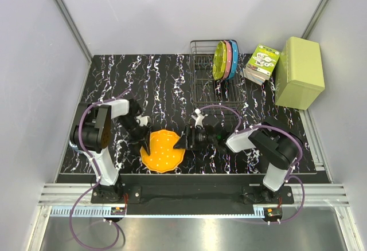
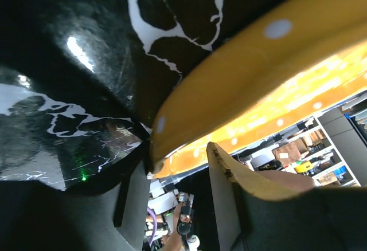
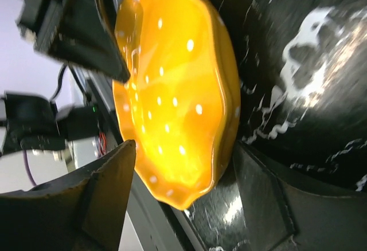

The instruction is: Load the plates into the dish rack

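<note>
Looking down, I see a glossy black worktop (image 1: pixel 155 85) veined with white like marble. Plain pale grey walls (image 1: pixel 172 10) shut it in, with a metal rail (image 1: pixel 189 192) along the near edge. At the back stands the rack (image 1: pixel 200 90), made of thin black wire. Three scalloped plates stand on edge in its right end: the yellow-green plate (image 1: pixel 219 61), the pink plate (image 1: pixel 228 59) and the blue plate (image 1: pixel 234 59). Just right of the rack sits a printed carton (image 1: pixel 262 63), then a matt light green box (image 1: pixel 298 73).

The orange plate (image 1: pixel 163 152) is shiny, wavy-rimmed and dotted white. It is near the front edge, between my two tools. My right tool (image 1: pixel 184 141) is spread, with a finger on each side of the plate's rim and gaps showing. My left tool (image 1: pixel 144 138) has the opposite rim between its fingers, but it does not pinch it yet.
</note>
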`<act>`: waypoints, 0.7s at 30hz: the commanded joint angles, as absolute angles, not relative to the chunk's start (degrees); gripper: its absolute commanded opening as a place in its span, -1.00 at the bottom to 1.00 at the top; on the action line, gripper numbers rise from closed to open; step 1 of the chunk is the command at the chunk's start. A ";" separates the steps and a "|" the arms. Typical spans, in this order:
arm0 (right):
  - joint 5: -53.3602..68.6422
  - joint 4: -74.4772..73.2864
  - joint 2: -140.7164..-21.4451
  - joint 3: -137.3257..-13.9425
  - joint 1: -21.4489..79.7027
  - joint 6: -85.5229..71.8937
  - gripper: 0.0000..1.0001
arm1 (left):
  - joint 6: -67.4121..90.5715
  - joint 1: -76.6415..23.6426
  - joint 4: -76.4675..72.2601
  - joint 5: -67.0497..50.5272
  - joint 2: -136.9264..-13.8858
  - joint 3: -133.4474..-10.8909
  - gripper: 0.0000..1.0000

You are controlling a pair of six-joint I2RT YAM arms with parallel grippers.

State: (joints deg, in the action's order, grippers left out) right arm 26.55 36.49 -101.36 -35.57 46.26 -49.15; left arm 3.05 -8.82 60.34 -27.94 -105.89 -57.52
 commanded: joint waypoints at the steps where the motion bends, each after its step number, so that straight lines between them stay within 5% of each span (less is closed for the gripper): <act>1: 35.52 39.48 -98.18 -35.60 49.04 -46.14 0.47 | 3.25 -9.84 50.19 -36.38 -104.77 -58.89 -0.12; 14: 27.09 46.49 -103.27 -40.51 49.22 -54.05 0.45 | 3.69 -12.30 49.31 -42.10 -106.17 -59.15 -0.20; 21: 23.38 40.44 -101.87 -41.92 50.45 -52.47 0.18 | 3.95 -12.39 49.22 -42.01 -105.12 -58.89 -0.19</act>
State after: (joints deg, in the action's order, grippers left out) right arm 22.13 35.70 -103.07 -37.60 46.50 -51.83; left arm 2.63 -9.93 59.24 -29.30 -105.78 -57.52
